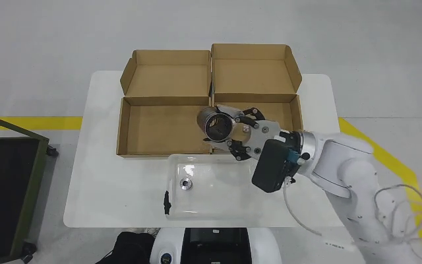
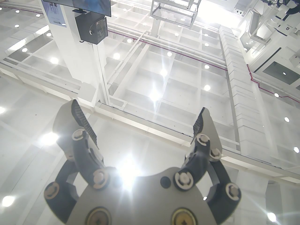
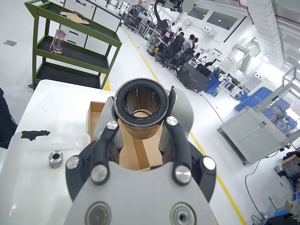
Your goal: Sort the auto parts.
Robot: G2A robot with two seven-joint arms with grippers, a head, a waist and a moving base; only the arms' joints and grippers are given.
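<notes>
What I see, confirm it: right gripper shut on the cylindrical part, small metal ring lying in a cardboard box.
One thing is wrong: the top view shows the small metal ring in the clear tray instead. The right gripper is shut on the cylindrical part.

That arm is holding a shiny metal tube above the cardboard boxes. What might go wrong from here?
The right gripper pinches the hollow steel cylinder by its smooth curved sides, so it might slip out. It hangs about where the left cardboard box meets the right cardboard box; released here, it may strike a wall or land in the wrong box.
</notes>
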